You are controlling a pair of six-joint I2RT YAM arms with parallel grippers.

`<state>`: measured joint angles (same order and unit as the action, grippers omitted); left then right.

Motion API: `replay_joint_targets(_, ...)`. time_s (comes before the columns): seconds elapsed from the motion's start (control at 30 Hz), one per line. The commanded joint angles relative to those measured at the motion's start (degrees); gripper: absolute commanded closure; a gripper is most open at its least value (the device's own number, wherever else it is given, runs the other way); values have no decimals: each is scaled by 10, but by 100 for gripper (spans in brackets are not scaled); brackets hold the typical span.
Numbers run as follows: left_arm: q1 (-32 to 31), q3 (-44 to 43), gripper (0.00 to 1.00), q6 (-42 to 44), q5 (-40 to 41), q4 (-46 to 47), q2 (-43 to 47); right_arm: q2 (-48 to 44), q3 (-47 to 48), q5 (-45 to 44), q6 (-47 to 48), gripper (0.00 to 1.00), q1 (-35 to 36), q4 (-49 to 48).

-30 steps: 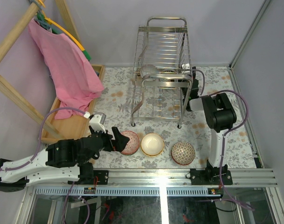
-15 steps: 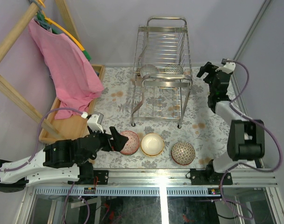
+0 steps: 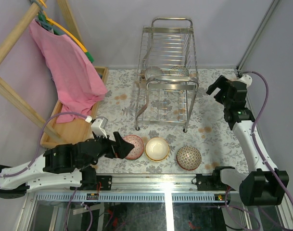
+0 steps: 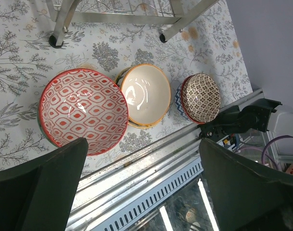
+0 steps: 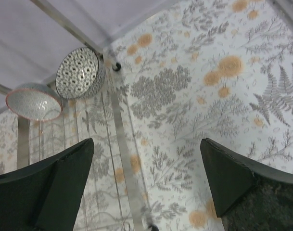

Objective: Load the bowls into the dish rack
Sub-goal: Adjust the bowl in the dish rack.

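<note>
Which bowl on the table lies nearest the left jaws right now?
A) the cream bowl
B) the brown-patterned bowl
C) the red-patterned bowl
C: the red-patterned bowl sits right at the open left jaws, while the cream bowl and the brown-patterned bowl lie farther along the row to the right.

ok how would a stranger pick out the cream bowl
From the chrome dish rack, come toward the near edge to a row of three. The cream bowl is the middle one, plain inside, between the patterned red bowl and brown bowl.
</note>
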<state>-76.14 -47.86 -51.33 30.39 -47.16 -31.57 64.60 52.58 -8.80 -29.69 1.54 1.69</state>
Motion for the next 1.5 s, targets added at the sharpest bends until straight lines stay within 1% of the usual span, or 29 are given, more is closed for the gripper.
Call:
replay_joint_targets(0.0, -3, -17, 0, -6, -14, 17, 14, -26, 66, 49, -14, 1, 2, 158)
replay_joint_targets(0.03, -3, -19, 0, -7, -15, 13, 13, -26, 77, 58, -12, 1, 2, 190)
replay_joint_targets(0.17, -3, -28, 0, -14, -20, 2, 9, -30, 113, 72, -5, 1, 3, 261)
replay_joint_targets(0.23, -3, -29, 0, -16, -21, 1, 6, -35, 113, 86, -5, 1, 2, 261)
replay_joint_targets(0.33, -3, -30, 0, -21, -23, 3, -3, -30, 101, 112, 2, 1, 1, 227)
replay_joint_targets(0.37, -3, -29, 0, -21, -22, 5, -7, -14, 110, 116, 2, 1, 0, 221)
replay_joint_targets(0.4, -3, -29, 0, -20, -22, 7, -9, 8, 125, 114, -1, 3, -1, 222)
replay_joint_targets(0.53, -3, -23, 0, -18, -13, 18, -20, 140, 237, 113, 9, 7, -3, 227)
replay_joint_targets(0.6, -3, -15, 0, -18, -2, 25, -21, 197, 271, 112, 11, 8, -3, 197)
replay_joint_targets(0.7, -3, -6, 0, -15, 15, 32, -23, 283, 320, 136, 20, 10, -3, 129)
replay_joint_targets(0.83, -3, 6, 0, -20, 26, 31, -20, 414, 410, 157, 34, 16, -3, 95)
replay_joint_targets(0.97, -3, 25, 0, -30, 25, 31, 7, 496, 465, 190, 40, 23, -3, 42)
replay_joint_targets(1.03, -3, 33, 0, -31, 25, 29, 21, 539, 503, 202, 38, 26, -3, 41)
replay_joint_targets(1.1, -3, 37, 0, -31, 28, 24, 32, 578, 551, 215, 40, 29, -2, 51)
replay_joint_targets(1.17, -3, 37, 0, -31, 34, 18, 39, 603, 572, 226, 40, 31, 0, 47)
replay_joint_targets(1.47, -3, 46, 0, -27, 47, 18, 40, 636, 582, 212, 68, 31, 30, 23)
